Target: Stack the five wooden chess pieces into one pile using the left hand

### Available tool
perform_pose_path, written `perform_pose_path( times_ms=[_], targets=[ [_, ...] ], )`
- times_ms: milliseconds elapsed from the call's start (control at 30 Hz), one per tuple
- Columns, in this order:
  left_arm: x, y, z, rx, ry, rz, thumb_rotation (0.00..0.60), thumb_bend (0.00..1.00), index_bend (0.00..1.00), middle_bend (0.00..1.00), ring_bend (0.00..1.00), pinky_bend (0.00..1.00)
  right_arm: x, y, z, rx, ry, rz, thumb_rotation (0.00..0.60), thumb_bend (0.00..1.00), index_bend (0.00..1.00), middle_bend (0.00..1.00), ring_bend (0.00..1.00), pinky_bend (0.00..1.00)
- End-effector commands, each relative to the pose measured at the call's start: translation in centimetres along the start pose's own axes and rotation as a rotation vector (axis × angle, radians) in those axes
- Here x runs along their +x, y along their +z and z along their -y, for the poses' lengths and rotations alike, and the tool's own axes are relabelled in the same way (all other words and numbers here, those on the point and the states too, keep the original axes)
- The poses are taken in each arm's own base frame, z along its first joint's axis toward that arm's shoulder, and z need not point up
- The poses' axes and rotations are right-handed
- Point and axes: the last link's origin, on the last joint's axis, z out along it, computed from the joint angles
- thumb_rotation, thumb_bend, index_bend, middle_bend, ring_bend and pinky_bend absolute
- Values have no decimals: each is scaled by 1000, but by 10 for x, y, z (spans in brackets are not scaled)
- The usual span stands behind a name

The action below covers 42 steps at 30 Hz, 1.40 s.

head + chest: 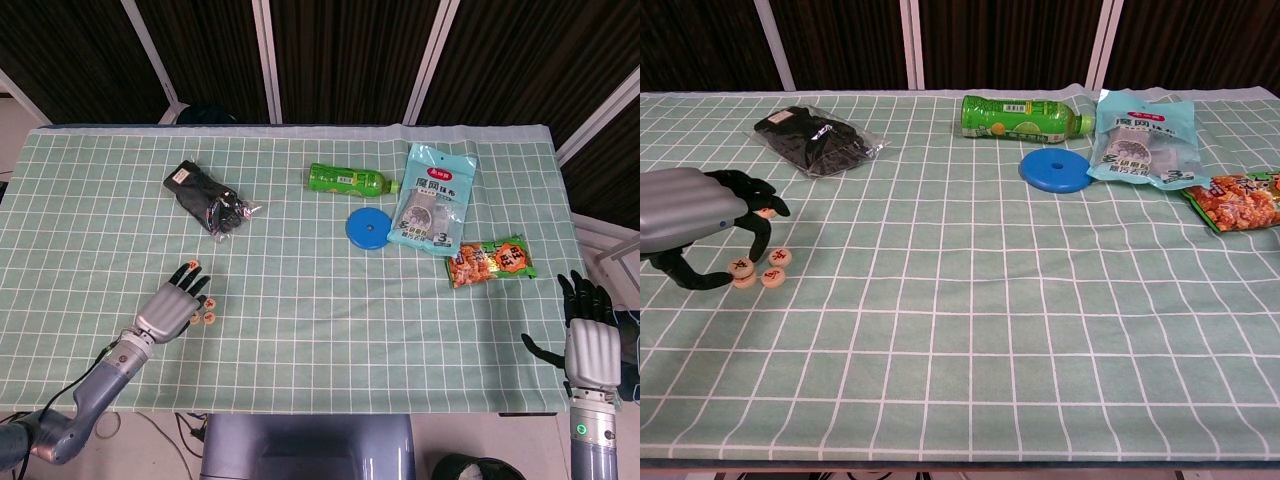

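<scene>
left robot hand (695, 225): fingers curled | right robot hand (588, 340): fingers spread, upright

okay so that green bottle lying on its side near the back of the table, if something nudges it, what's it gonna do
The green bottle lies on its side and looks round, so it would probably roll rather than slide. It appears to be plastic, so likely not fragile. Its smooth label may be somewhat slippery to grip.

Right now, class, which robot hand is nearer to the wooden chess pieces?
Left. The left robot hand is right over the wooden chess pieces at the table's near-left; the right robot hand hangs off the table's far right edge.
</scene>
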Motion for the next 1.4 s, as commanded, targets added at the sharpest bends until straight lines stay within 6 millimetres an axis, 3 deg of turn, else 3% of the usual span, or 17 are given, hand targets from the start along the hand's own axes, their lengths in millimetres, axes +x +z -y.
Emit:
perform_pose_path(
  times_ms=[33, 1400],
  targets=[
    [0, 0, 0, -1, 2, 1, 600, 352, 442, 116, 0, 76, 0, 0, 0, 0, 0, 0, 600, 247, 65, 1, 22, 0],
    [1, -3, -4, -5, 30, 9, 600, 351, 437, 113, 0, 76, 2, 0, -1, -33, 12, -26, 600, 247, 65, 1, 21, 0]
  ],
)
